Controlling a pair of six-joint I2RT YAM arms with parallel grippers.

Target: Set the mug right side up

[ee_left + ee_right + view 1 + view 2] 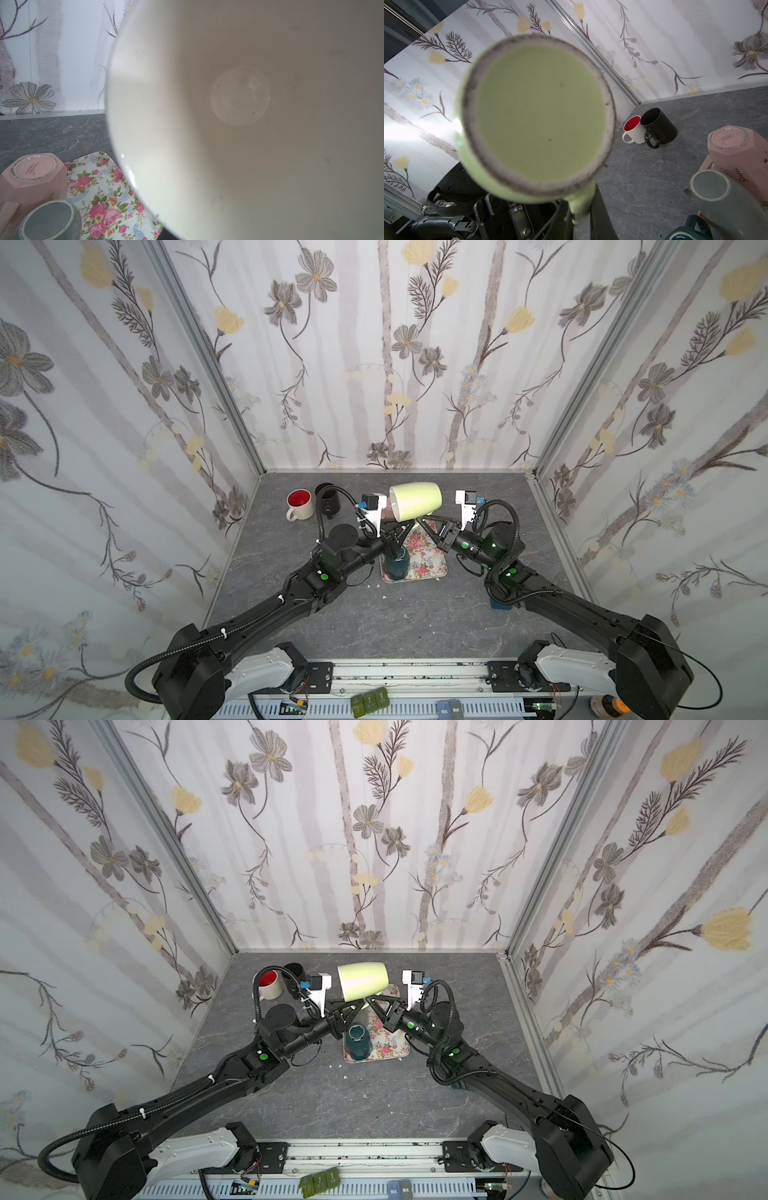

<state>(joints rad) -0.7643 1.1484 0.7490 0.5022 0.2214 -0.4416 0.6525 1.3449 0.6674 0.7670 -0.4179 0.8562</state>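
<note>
Two grippers are meeting under the green mug [415, 499] at the middle of both top views. It is hanging on its side above the flowered tray [436, 560], with its mouth facing the frame's left. From below, the right gripper [420, 523] is pinching the mug's handle, jaws closed on it. Just beside it, the left gripper [406, 526] is clamping the same handle. A white mug [300, 504] and a black mug [328, 501] are standing upright on the table [374, 614], further left.

green mug [539, 112] base-on; handle in right claw [581, 209]
</note>
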